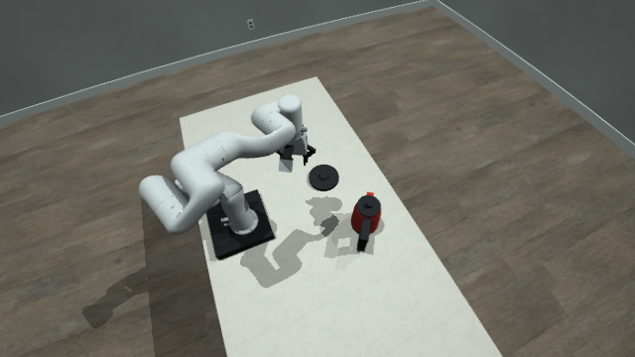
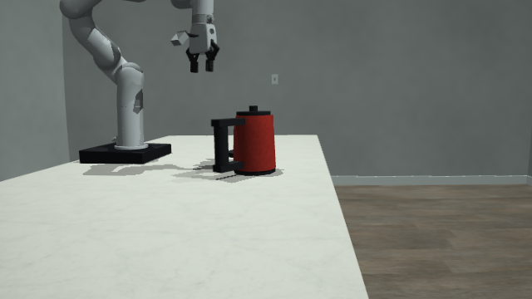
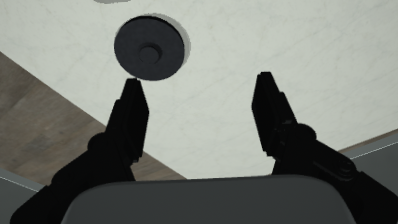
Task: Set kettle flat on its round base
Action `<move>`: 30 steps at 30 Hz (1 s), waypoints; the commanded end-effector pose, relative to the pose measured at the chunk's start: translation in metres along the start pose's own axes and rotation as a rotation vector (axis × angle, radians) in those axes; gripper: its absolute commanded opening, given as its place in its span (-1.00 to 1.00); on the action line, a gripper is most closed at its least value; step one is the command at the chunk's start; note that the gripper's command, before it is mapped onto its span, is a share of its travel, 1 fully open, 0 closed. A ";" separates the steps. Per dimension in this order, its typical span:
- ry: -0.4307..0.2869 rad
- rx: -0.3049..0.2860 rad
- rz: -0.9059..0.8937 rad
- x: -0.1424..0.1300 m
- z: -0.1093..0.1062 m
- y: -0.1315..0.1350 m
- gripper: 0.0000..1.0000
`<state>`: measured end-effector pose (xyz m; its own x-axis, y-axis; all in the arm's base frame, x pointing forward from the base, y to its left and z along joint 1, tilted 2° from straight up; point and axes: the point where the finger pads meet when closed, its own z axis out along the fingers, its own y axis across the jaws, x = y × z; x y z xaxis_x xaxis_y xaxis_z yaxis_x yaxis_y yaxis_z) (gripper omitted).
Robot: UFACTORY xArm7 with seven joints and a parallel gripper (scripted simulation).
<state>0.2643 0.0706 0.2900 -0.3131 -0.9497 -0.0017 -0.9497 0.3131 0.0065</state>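
Observation:
A red kettle (image 1: 367, 214) with a black lid, knob and black handle (image 1: 364, 236) stands upright on the white table; it also shows in the exterior view (image 2: 253, 141) with its handle (image 2: 222, 145) to the left. The round black base (image 1: 323, 177) with its stud up lies flat on the table, apart from the kettle; the wrist view shows it too (image 3: 149, 48). It is hidden in the exterior view. My gripper (image 1: 297, 155) is open and empty, high above the table beside the base, as the exterior view (image 2: 202, 63) and the wrist view (image 3: 197, 87) show.
The arm's black mounting plate (image 1: 239, 224) sits at the table's left edge. The table's long edge runs close to the kettle (image 2: 332, 178). Wooden floor lies below on all sides.

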 end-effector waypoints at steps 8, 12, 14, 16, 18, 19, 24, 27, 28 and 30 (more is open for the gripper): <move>-0.015 0.025 0.086 0.019 0.004 0.000 0.63; -0.017 0.028 0.100 0.022 0.005 0.000 0.63; -0.017 0.029 0.103 0.022 0.005 0.000 0.63; -0.017 0.029 0.104 0.023 0.005 0.000 0.63; -0.017 0.029 0.104 0.023 0.005 0.000 0.63; -0.017 0.029 0.104 0.023 0.005 0.000 0.63; -0.017 0.029 0.104 0.023 0.005 0.000 0.63; -0.017 0.029 0.104 0.024 0.005 -0.003 0.63; -0.017 0.029 0.104 0.024 0.005 -0.004 0.63; -0.017 0.029 0.104 0.026 0.005 -0.008 0.63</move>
<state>0.2591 0.0464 0.2834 -0.4096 -0.9121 -0.0176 -0.9119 0.4099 -0.0195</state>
